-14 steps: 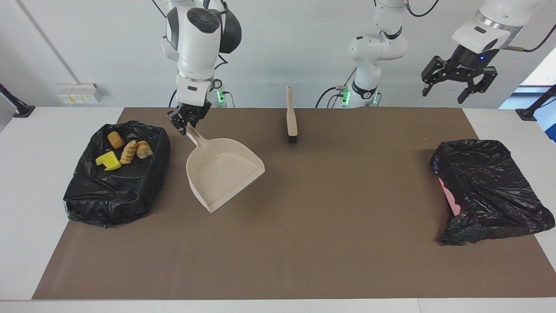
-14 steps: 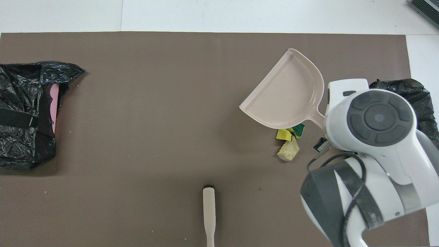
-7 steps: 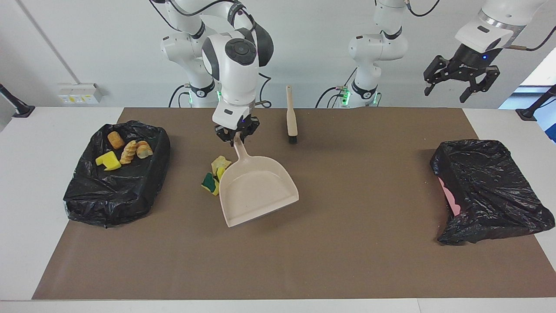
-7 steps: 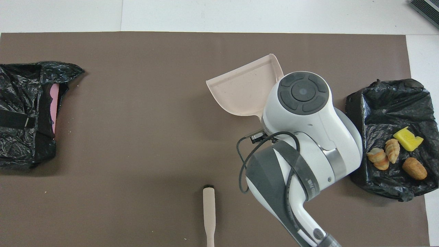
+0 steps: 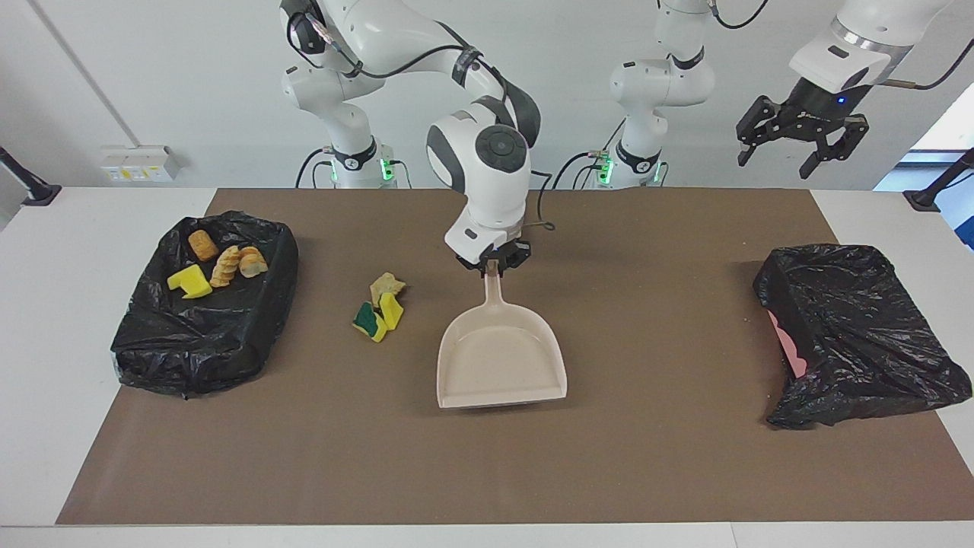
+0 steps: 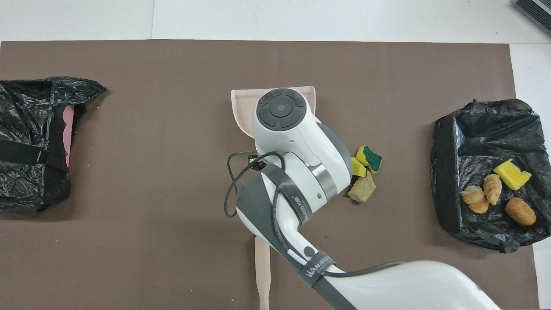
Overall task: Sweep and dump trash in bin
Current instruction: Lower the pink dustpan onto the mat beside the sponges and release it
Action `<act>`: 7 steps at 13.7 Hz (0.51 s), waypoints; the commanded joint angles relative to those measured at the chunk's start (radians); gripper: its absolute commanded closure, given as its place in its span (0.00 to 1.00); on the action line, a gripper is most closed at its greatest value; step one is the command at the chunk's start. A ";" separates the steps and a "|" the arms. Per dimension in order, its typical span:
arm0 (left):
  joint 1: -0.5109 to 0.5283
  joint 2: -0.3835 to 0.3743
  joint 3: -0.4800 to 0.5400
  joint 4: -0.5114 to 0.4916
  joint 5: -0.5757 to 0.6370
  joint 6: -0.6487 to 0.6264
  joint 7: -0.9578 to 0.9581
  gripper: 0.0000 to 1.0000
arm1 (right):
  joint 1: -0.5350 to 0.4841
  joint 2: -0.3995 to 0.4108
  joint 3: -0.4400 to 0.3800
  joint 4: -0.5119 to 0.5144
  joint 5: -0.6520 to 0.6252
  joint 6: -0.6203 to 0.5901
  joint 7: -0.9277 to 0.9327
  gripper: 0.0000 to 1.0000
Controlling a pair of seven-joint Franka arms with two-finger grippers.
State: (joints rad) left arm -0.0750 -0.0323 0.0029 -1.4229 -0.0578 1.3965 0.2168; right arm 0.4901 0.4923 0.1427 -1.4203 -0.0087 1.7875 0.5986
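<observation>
Right hand (image 5: pixel 493 265) is gripping the dustpan (image 5: pixel 501 363) handle mid-table; left hand (image 5: pixel 794 142) is waiting up high, open. Four scraps are sitting in the bin (image 5: pixel 199 346) at the right arm's end, three trash pieces (image 5: pixel 380 307) are lying beside the dustpan, unswept

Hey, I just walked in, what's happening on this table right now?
The right gripper is shut on the handle of the beige dustpan, which sits empty at mid-table. Three scraps lie loose on the mat beside it: two yellow-green sponge pieces and a tan bread chunk. Four more pieces already sit in the black-bagged bin at the right arm's end. The hand brush lies unused nearer the robots. The left gripper waits open, raised near a second bagged bin.
</observation>
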 commanded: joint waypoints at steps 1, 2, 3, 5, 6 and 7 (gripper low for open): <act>-0.014 0.000 0.015 0.015 0.018 -0.011 -0.001 0.00 | 0.022 0.110 -0.005 0.139 -0.025 0.003 0.038 1.00; -0.014 0.000 0.015 0.015 0.030 -0.013 -0.002 0.00 | 0.022 0.111 -0.002 0.133 -0.028 0.027 0.038 1.00; -0.017 0.000 0.014 0.015 0.056 -0.013 -0.017 0.00 | 0.024 0.123 0.000 0.133 -0.030 0.042 0.040 1.00; -0.019 0.000 0.012 0.016 0.062 -0.017 -0.057 0.00 | 0.024 0.163 0.000 0.139 -0.030 0.069 0.040 1.00; -0.019 -0.001 0.012 0.016 0.064 -0.027 -0.074 0.00 | 0.024 0.166 0.000 0.138 -0.028 0.067 0.040 1.00; -0.019 -0.003 0.009 0.015 0.064 -0.028 -0.074 0.00 | 0.024 0.164 0.002 0.138 -0.027 0.064 0.038 1.00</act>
State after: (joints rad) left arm -0.0749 -0.0323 0.0050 -1.4228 -0.0181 1.3953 0.1710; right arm 0.5122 0.6337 0.1413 -1.3188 -0.0210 1.8492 0.6183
